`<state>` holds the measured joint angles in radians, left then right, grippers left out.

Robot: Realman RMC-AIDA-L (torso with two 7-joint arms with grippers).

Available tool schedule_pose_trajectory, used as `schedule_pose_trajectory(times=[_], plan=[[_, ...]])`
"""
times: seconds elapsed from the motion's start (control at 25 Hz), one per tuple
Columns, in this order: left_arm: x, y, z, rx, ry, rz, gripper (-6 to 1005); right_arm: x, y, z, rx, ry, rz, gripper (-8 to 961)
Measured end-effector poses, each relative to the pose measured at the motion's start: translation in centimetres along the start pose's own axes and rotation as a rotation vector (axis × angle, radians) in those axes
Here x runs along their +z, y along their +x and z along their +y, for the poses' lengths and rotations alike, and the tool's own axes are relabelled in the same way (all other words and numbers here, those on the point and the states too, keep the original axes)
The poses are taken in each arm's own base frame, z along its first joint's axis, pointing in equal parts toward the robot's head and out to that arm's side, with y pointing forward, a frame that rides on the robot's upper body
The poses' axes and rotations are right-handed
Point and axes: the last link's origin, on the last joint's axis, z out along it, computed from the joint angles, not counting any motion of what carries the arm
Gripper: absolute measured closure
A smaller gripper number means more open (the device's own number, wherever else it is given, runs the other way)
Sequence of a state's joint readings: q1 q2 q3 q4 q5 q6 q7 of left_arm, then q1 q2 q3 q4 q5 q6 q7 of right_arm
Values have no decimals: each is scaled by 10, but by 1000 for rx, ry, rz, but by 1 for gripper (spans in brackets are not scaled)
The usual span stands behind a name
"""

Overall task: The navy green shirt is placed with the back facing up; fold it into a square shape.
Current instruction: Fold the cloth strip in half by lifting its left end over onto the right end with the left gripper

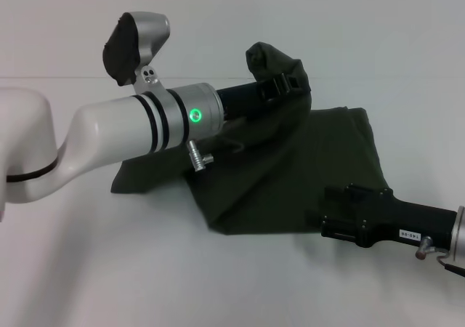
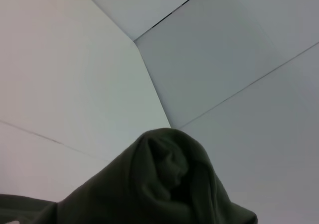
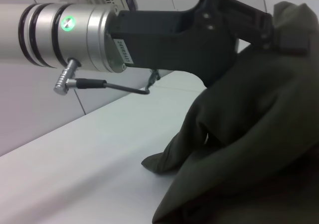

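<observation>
navy green shirt [image 1: 290, 174] on white table [image 1: 109, 269], frame centre | left gripper [image 1: 287, 82] top centre, pinching raised shirt fold | right gripper [image 1: 330, 214] lower right, at shirt edge, finger state indeterminate

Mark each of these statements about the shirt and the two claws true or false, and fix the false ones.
1. The left claw holds part of the navy green shirt raised off the table. True.
2. The whole shirt lies flat. False: one part is lifted and drapes down from the left claw.
3. The right claw is at the shirt's near edge. True.
4. The right claw is raised high above the left. False: it sits low by the table.
5. The shirt is bright red. False: dark olive green.
</observation>
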<state>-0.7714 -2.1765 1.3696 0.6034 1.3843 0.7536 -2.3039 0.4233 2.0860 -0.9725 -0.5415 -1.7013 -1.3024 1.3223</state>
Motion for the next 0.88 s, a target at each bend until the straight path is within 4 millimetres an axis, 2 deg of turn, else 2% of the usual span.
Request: schedule_pose_trajectory(times=[0.88], plan=[[29, -24, 16, 35, -20, 17, 937, 0, 3, 1, 4, -3, 11, 173]])
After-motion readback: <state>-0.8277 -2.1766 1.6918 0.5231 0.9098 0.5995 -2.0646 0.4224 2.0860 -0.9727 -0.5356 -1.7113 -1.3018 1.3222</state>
